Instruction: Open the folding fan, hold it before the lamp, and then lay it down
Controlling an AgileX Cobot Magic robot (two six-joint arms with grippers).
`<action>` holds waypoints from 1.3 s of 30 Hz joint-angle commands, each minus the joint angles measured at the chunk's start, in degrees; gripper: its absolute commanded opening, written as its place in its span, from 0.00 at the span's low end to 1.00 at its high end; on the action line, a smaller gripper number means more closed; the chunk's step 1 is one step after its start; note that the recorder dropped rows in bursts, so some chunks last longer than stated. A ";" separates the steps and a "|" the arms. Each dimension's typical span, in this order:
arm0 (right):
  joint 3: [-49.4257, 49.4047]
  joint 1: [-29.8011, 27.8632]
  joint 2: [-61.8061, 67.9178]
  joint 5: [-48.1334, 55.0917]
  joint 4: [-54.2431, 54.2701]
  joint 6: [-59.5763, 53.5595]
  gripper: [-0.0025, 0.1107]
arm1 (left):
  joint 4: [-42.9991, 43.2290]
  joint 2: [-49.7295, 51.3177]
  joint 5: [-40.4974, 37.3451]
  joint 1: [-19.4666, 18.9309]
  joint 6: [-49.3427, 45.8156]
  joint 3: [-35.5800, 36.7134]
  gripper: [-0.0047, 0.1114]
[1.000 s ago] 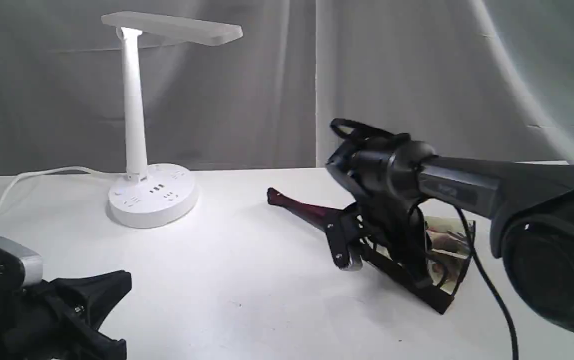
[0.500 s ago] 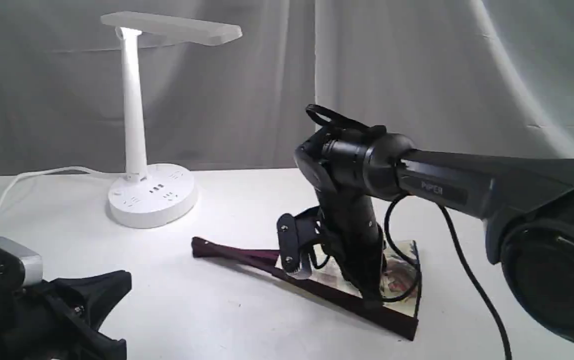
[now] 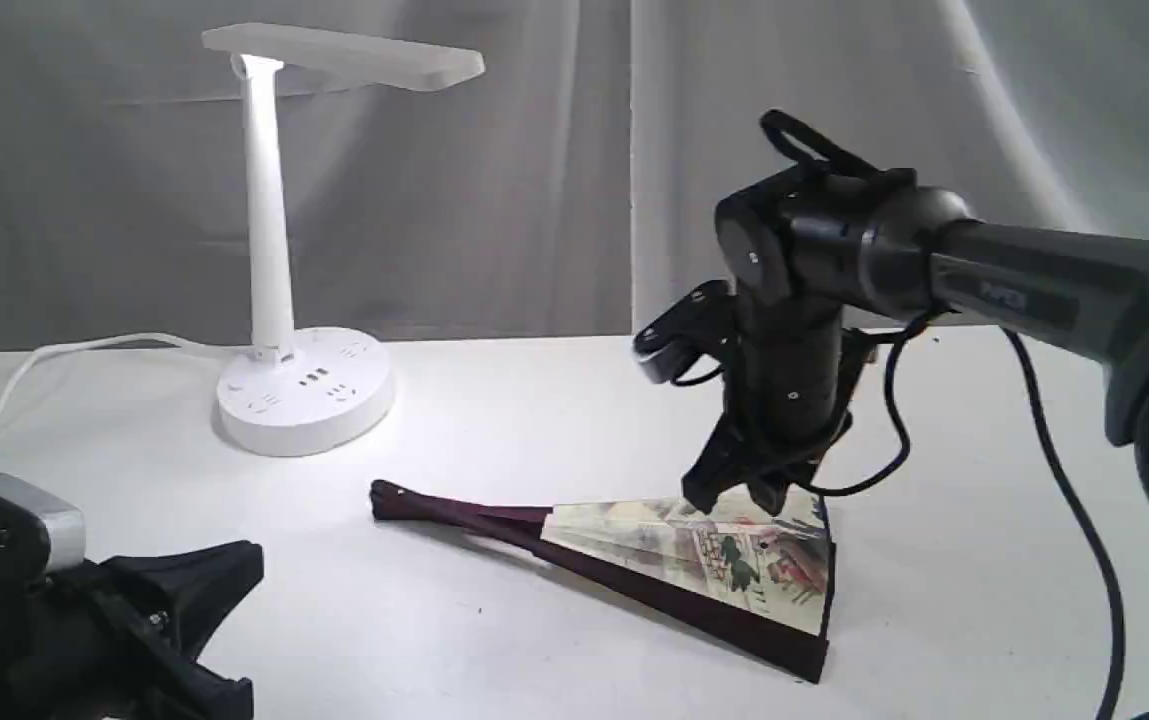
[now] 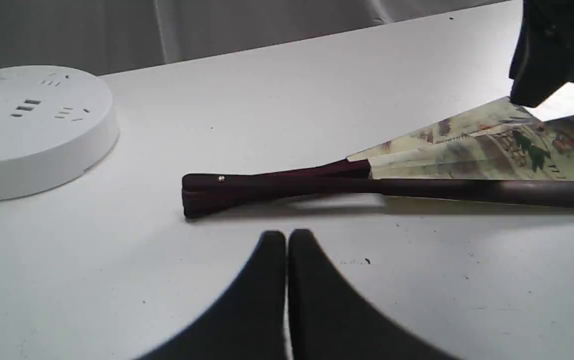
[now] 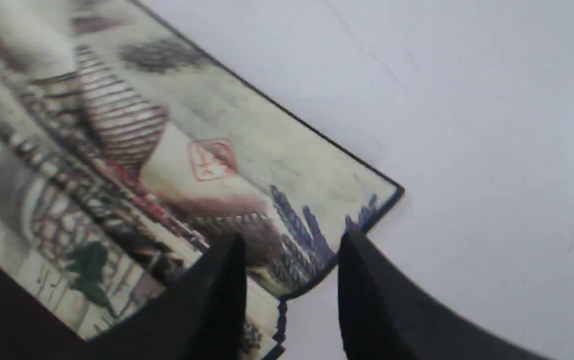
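Observation:
The folding fan (image 3: 694,560) lies flat on the white table, partly spread, its painted paper facing up and its dark ribs pointing left toward the lamp (image 3: 269,230). My right gripper (image 3: 734,495) points down just over the fan's far right corner. Seen from the right wrist, its jaws (image 5: 291,250) stand apart with the fan's paper edge (image 5: 142,150) below them and nothing clamped. My left gripper (image 3: 249,570) rests low at the front left, shut and empty. Its fingertips (image 4: 286,240) sit a little short of the fan's pivot end (image 4: 207,190).
The lamp's round socketed base (image 4: 32,130) stands at the back left, its white cord (image 3: 34,370) trailing off to the left. A black cable (image 3: 1064,480) hangs from the right arm. A grey curtain closes the back.
The right arm dragged the fan left and forward, laid it flat, then rose and is still over it. The left arm has not moved.

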State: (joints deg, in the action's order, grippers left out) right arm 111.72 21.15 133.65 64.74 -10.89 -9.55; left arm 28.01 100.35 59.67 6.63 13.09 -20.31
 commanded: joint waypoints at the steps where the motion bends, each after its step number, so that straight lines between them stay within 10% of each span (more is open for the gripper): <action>1: -0.28 -1.79 -0.73 2.02 4.92 13.32 0.30 | 0.08 -0.06 0.55 0.25 0.56 -0.27 0.04; 11: -0.28 -2.32 -0.73 -5.13 24.52 16.38 0.30 | 0.08 -0.06 0.44 0.25 1.45 -0.27 0.04; 25: -0.66 -2.29 6.78 -9.56 18.46 15.35 0.30 | -0.32 -0.06 0.44 0.25 1.60 -0.27 0.04; 39: -0.59 -2.29 8.98 -6.41 16.02 -23.42 0.05 | -0.32 -0.06 0.44 0.25 1.60 -0.27 0.04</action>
State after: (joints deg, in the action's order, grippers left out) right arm 112.45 18.98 139.82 55.50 6.33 -24.87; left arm 28.01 100.35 59.67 6.63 14.16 -20.31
